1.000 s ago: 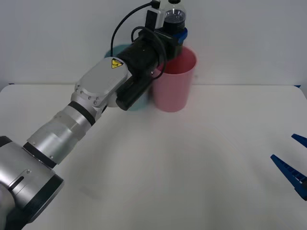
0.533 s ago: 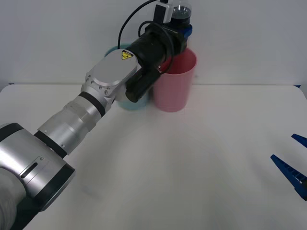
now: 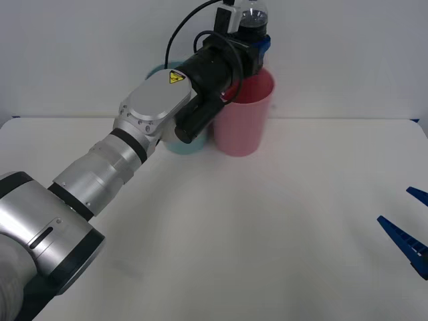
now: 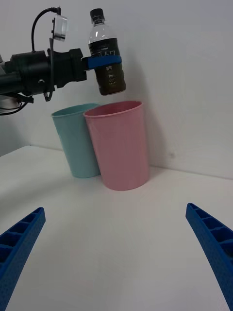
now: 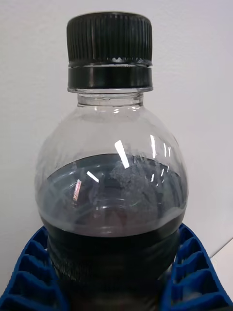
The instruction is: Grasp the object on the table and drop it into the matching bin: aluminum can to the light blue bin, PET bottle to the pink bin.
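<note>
My left gripper point(image 3: 257, 45) is shut on the PET bottle point(image 3: 253, 19), a small clear bottle with dark contents and a dark cap. It holds the bottle point(image 4: 106, 53) upright in the air just above the rim of the pink bin point(image 4: 119, 145). The blue fingers point(image 5: 29, 272) clamp the bottle point(image 5: 110, 194) around its middle. The light blue bin point(image 4: 76, 141) stands touching the pink bin point(image 3: 244, 117) on its left, partly hidden behind my left arm in the front view. My right gripper point(image 4: 116, 252) is open and low over the table point(image 3: 267, 221), far to the right.
A plain white wall rises just behind the two bins. The white table spreads wide in front of them. My left arm point(image 3: 127, 154) stretches diagonally across the table's left half.
The left gripper has lifted the bottle slightly and carried it a little right and farther back, over the pink bin. The right gripper has stayed still.
</note>
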Tool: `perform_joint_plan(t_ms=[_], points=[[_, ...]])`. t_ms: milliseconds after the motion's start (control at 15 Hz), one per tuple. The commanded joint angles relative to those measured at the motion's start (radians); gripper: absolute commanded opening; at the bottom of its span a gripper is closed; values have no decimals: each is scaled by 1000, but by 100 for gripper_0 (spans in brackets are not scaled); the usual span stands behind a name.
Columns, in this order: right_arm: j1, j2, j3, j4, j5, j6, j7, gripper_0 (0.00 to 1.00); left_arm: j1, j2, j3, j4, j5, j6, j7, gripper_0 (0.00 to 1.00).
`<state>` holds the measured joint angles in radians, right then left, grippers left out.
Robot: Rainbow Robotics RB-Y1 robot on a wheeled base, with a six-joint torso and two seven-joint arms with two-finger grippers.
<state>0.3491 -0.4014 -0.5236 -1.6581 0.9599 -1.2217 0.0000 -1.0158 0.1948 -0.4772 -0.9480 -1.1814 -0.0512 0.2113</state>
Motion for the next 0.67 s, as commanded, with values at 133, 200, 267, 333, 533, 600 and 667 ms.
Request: perform_joint_plan(t_ms=[133, 200, 267, 333, 533, 600, 667], points=[[0, 0, 0, 0, 0, 0, 0, 100, -1, 0, -1, -1, 29, -7, 36, 100], [0, 0, 0, 0, 0, 0, 0, 100, -1, 2, -1, -1, 31, -7, 40, 100], [0, 0, 0, 0, 0, 0, 0, 100, 0, 0, -1, -1, 32, -9, 42, 100], [0, 0, 0, 0, 0, 0, 0, 100, -3, 0, -1, -1, 34, -7, 45, 100], [0, 0, 0, 0, 0, 0, 0, 100, -3, 2, -1, -1, 36, -9, 48, 100], [0, 0, 0, 0, 0, 0, 0, 100, -3, 2, -1, -1, 36, -9, 48, 100], [0, 0, 0, 0, 0, 0, 0, 100, 0, -5, -1, 3, 37, -10, 48, 100]])
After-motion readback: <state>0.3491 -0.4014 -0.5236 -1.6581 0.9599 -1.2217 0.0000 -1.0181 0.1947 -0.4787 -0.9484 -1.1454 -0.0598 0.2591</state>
